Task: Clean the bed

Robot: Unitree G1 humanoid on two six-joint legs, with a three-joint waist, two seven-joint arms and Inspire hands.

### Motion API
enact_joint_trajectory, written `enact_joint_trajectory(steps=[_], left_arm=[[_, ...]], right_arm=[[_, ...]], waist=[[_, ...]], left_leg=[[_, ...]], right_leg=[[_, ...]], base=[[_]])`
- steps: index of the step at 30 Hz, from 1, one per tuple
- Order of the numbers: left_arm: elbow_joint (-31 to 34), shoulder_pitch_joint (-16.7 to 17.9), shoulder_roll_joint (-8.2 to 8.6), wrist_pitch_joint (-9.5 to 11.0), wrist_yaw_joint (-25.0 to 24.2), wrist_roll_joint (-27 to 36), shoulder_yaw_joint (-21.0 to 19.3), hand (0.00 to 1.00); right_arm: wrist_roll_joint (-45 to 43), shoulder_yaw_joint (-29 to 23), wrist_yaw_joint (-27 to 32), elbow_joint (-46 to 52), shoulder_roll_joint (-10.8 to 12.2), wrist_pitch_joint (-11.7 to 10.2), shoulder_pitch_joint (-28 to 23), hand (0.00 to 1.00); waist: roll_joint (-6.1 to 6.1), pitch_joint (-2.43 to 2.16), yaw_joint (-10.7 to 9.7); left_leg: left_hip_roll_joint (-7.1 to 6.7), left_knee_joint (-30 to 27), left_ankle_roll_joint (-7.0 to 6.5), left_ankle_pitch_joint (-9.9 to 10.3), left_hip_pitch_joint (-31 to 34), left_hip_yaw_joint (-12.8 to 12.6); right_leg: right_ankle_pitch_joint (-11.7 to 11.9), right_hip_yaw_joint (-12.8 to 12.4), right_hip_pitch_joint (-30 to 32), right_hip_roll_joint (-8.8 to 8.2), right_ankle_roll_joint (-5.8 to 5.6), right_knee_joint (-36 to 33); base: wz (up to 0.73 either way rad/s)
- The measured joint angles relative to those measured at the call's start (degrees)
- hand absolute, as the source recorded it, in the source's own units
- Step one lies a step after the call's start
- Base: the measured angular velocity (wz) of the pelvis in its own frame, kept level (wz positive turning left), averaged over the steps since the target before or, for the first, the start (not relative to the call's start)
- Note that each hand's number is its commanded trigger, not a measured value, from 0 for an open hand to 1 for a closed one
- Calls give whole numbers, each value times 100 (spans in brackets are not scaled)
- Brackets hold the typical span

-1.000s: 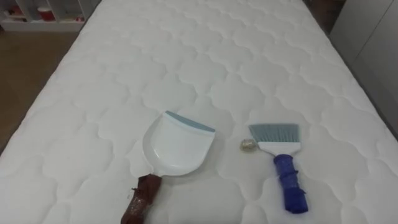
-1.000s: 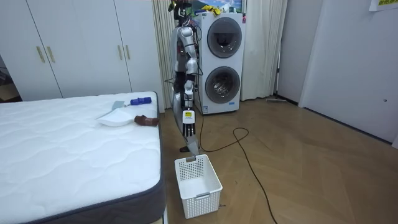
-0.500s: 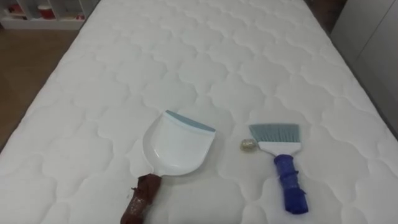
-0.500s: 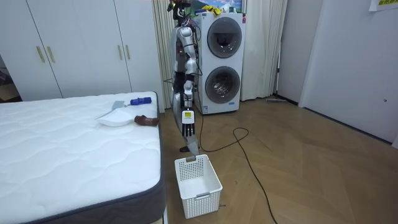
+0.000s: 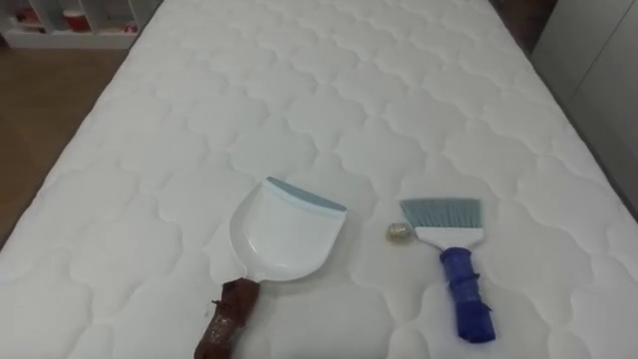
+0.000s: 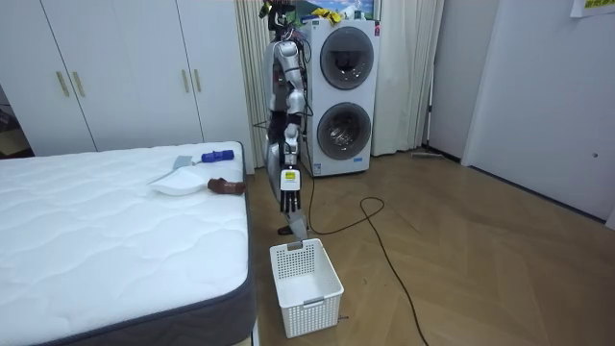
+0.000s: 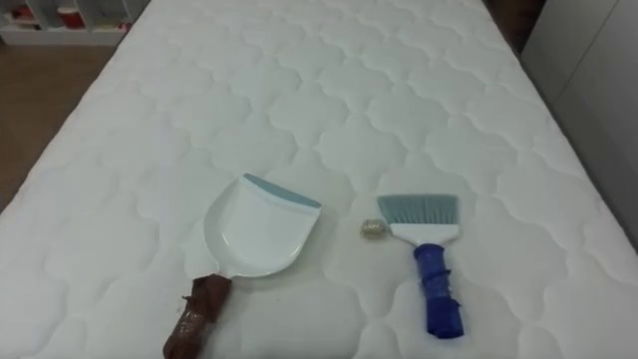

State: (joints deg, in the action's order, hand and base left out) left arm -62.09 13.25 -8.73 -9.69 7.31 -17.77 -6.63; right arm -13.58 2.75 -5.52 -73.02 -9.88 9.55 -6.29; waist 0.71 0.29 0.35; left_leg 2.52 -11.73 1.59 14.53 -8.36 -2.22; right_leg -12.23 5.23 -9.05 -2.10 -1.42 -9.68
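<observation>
Nothing has moved: the small crumpled wad [image 5: 397, 231] lies on the mattress [image 5: 299, 80] just at 9 o'clock of the hand brush [image 5: 454, 261], with the dustpan [image 5: 286, 232] further toward 9 o'clock, so sweeping hasn't begun, and the left hand [image 6: 288, 197] hangs beside the robot, open.

I log the colours on my feed, item by item.

- Bed [image 5: 329, 120]: white mattress, quilted all over in a repeating scallop pattern. The room view shows a dark grey band along its side.
- Dustpan [image 5: 284, 234]: white pan, pale blue-grey lip, mottled brown handle.
- Brush [image 5: 454, 269]: blue handle, white head, grey-blue bristles.
- Crumpled scrap [image 5: 398, 231]: silvery, with a yellowish tint.
- Floor [image 6: 461, 269]: mid-brown wood, laid in planks.
- Basket [image 6: 312, 288]: white, with walls pierced in a regular grid.
- Wardrobe [image 6: 125, 67]: white doors, pale tan handles.
- Washing machines [image 6: 346, 53]: white casings, dark round doors ringed in grey.
</observation>
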Motion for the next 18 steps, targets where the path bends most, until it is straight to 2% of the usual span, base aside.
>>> enact_joint_trajectory(steps=[3, 6, 8, 11, 13, 16, 18], left_arm=[[162, 14, -6, 57, 397, 6, -167, 0], [410, 11, 0, 218, 802, 8, -335, 0], [572, -6, 4, 460, 1129, 10, -465, 0], [936, 14, 5, 639, 1514, 12, -499, 0], [1330, 11, 37, 679, 1705, 21, -527, 0], [1877, 11, 54, 1016, 2056, 22, -357, 0], [2326, 22, 53, 1062, 2182, 18, -182, 0]], right_arm=[[63, -2, 103, -1, -13, -29, -7, 0], [-42, -2, 133, 2, -12, -126, 2, 0], [-81, -5, 155, 2, -16, -226, 5, 0], [-209, -41, 169, 2, -22, -316, -3, 0], [-248, -68, 182, 2, -17, -401, -6, 0], [-246, -76, 223, 18, -23, -490, 15, 0], [-249, -76, 234, 83, -22, -496, 5, 0]], waist=[[-11, -2, -4], [-12, -3, -2], [-11, -5, 2], [-26, -16, -9], [-23, -21, -36], [-8, -17, -34], [-8, -18, -53]], left_leg=[[-2, -3, 0, 0, -2, 9], [-2, -1, 0, 0, 10, 12], [-3, 6, 0, 0, 5, 13], [-5, 10, 0, -2, 3, 28], [-10, -6, 0, -2, 22, 69], [-23, -7, -1, -3, 54, 109], [-28, -1, -2, -5, 98, 127]], right_leg=[[1, 5, -3, 0, 0, -7], [0, 13, 2, 0, 0, -4], [0, 16, -9, -1, 0, 1], [1, 21, -8, -1, -1, -7], [1, 74, 0, -9, -1, -20], [0, 132, 2, -25, -2, -23], [0, 143, 10, -27, -2, -22]], base=[[0], [0], [0], [0], [10], [9], [4]])
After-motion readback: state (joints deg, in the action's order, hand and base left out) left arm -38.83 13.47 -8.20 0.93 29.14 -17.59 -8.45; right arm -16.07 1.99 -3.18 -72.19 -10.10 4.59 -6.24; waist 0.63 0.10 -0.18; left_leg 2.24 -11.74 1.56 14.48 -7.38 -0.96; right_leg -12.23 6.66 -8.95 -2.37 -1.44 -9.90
